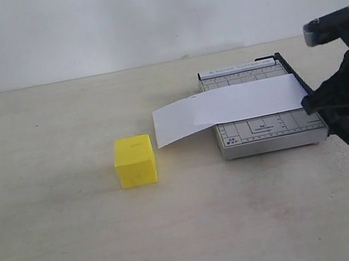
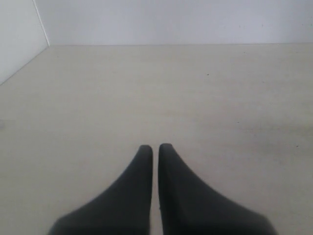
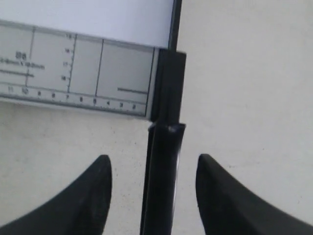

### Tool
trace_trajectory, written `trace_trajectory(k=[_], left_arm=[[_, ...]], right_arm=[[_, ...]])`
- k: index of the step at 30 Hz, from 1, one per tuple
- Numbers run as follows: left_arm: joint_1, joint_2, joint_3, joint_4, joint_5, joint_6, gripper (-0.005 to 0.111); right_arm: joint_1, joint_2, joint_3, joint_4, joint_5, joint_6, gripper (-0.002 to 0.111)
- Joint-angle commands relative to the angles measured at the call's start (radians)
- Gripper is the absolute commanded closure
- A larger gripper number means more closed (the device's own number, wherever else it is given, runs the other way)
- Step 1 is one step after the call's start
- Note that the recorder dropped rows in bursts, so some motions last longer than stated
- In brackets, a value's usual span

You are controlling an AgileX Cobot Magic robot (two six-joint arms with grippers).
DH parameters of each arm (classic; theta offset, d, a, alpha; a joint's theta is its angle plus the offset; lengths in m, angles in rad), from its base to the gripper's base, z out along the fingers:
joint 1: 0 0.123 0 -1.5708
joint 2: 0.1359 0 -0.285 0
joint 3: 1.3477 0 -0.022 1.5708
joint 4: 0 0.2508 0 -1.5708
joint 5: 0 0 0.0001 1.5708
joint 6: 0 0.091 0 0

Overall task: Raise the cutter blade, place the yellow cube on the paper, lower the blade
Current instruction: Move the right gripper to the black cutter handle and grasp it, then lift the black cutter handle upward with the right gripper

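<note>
Pale table, plain white wall behind it. The grey ruled cutter board lies flat on the right half of the table. The paper lies across the board, a white strip whose right end meets the cutting edge while its left end overhangs the board's left side. The right gripper stands at the board's near right corner and hides part of that corner in the exterior view. Its jaws are spread, one finger on each side of the handle with a gap visible on both sides. The cutter blade is down along the board's right edge, a thin black arm with its thick handle projecting past the near edge. The yellow cube sits flat on the table left of the board, near the paper's free end but apart from it; its faces are plain and matte. The left gripper is over bare table, its jaws pressed almost together with only a narrow slit between them and nothing held.
</note>
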Motion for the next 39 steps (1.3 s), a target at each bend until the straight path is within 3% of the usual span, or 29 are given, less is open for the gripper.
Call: trace_trajectory(k=[1,8,10,15,19,21,27,32,39], left_arm=[[-0.004,-0.004,-0.003,0.001,-0.009,-0.009,0.102],[-0.004,-0.004,-0.003,0.001,-0.009,-0.009,0.102],[-0.004,-0.004,-0.003,0.001,-0.009,-0.009,0.102],[-0.004,-0.004,-0.003,0.001,-0.009,-0.009,0.102],[-0.004,-0.004,-0.003,0.001,-0.009,-0.009,0.102],[-0.004,-0.004,-0.003,0.001,-0.009,-0.009,0.102],[-0.004,-0.004,-0.003,0.001,-0.009,-0.009,0.102],[-0.004,-0.004,-0.003,0.001,-0.009,-0.009,0.102],[-0.004,-0.004,-0.003,0.001,-0.009,-0.009,0.102]], right_arm=[[-0.001,-0.154,0.086,0.02,-0.213,0.02,0.058],[-0.001,-0.437,0.535,0.084,-0.943,0.047,0.058],[-0.001,-0.44,0.61,0.103,-1.045,-0.047,0.058],[-0.001,-0.356,0.645,0.385,-1.014,-0.332,0.056],[-0.001,-0.255,0.645,0.54,-1.137,-0.405,0.035],[-0.001,-0.222,0.645,0.54,-1.13,-0.409,0.031],[-0.001,-0.207,0.645,0.538,-1.098,-0.367,0.035],[-0.001,-0.207,0.647,0.536,-0.97,-0.356,0.035],[-0.001,-0.118,0.647,0.517,-1.061,-0.453,0.035]])
